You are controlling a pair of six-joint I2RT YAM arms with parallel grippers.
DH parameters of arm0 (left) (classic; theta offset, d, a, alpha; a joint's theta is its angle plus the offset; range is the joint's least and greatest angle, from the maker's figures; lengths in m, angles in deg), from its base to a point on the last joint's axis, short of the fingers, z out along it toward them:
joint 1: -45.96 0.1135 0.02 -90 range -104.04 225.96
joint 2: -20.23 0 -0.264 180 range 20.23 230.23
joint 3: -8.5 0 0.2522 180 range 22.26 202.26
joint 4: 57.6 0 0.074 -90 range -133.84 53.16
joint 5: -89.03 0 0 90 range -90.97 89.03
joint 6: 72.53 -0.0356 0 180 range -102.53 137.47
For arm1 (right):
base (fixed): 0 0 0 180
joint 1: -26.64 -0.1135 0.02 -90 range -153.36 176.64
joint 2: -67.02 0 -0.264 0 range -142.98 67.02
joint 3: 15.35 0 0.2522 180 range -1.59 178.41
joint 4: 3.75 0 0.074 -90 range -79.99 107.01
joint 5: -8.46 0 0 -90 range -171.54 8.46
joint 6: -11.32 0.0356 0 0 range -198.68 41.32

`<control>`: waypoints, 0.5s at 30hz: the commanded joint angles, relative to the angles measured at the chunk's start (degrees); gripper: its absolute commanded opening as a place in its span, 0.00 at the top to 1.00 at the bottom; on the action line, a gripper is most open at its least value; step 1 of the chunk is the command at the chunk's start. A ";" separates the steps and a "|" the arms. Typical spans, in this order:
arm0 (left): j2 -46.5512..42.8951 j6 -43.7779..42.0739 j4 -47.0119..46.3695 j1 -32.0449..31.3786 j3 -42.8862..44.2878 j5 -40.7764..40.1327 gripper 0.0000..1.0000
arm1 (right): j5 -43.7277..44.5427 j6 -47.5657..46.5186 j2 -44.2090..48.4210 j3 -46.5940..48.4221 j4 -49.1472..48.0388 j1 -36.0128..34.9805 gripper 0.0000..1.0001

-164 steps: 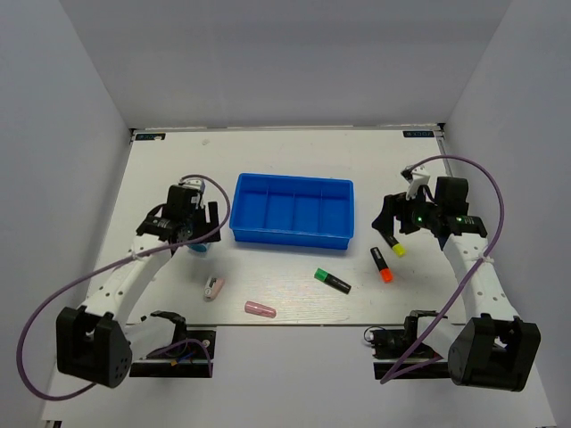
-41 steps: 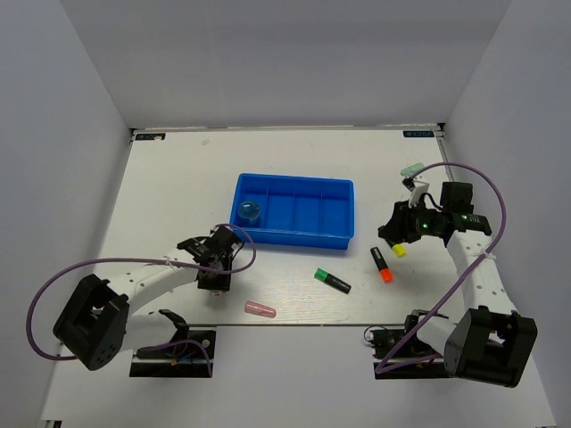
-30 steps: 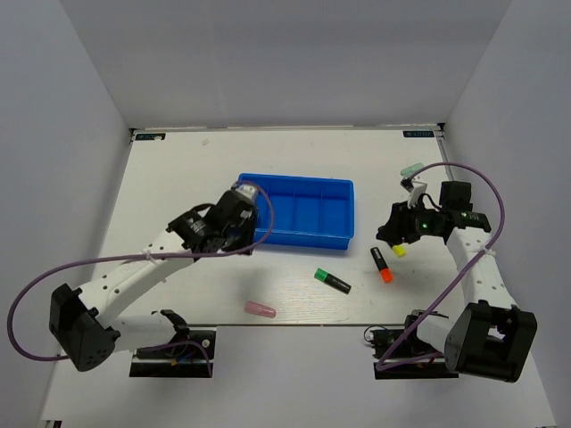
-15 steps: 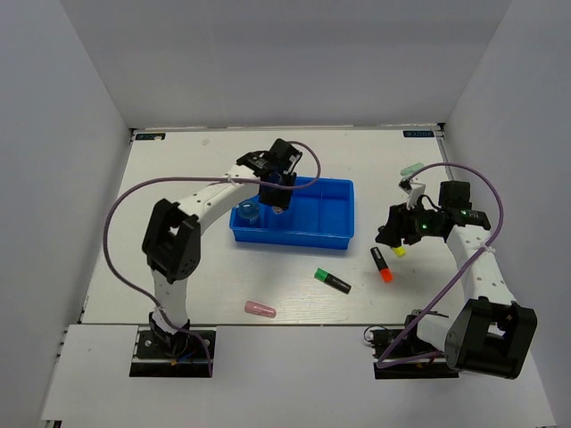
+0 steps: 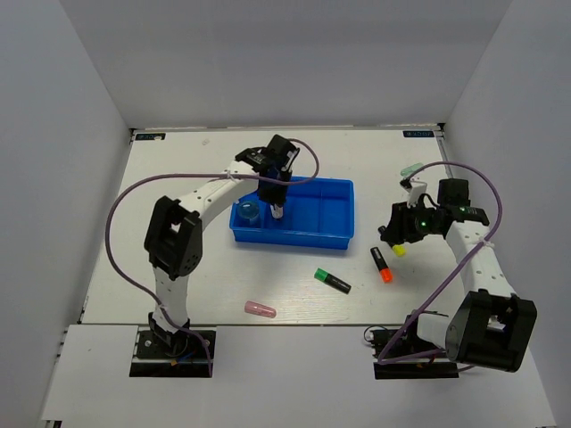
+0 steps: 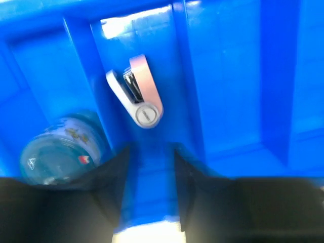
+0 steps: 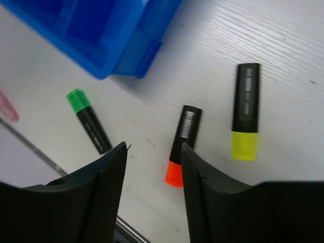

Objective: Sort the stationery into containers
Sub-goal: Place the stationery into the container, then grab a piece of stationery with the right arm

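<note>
Hovering over blue tray point(image 5: 294, 237), left gripper point(image 6: 150, 152) nearly closed, empty | its wrist camera shows pale piece point(image 6: 137, 91) in the compartment beside round blue item point(image 6: 61, 149); overhead the arm mostly hides that piece | right gripper point(image 7: 152, 152) spread above table point(image 5: 178, 178) near orange highlighter point(image 7: 183, 136), green highlighter point(image 7: 90, 126), yellow highlighter point(image 7: 245, 111) | pink capsule point(image 5: 260, 309) cut off at right wrist view's edge

Left wrist view blurred, round blue item point(image 6: 58, 144) partly behind left tool point(image 6: 150, 157), pink and white piece point(image 7: 7, 109) fully in view.
</note>
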 commanded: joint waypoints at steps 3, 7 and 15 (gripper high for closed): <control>-17.00 -2.58 0.58 -4.74 -6.02 -2.27 0.87 | 21.10 13.09 -1.57 3.78 -10.29 -0.04 0.56; -32.97 -3.02 1.55 -10.89 -19.02 -5.36 0.53 | 35.09 20.76 -16.01 15.28 -9.29 0.14 0.49; -62.34 1.46 -0.39 -15.30 -53.56 -7.99 0.01 | 34.40 26.06 -48.13 57.65 10.25 0.31 0.32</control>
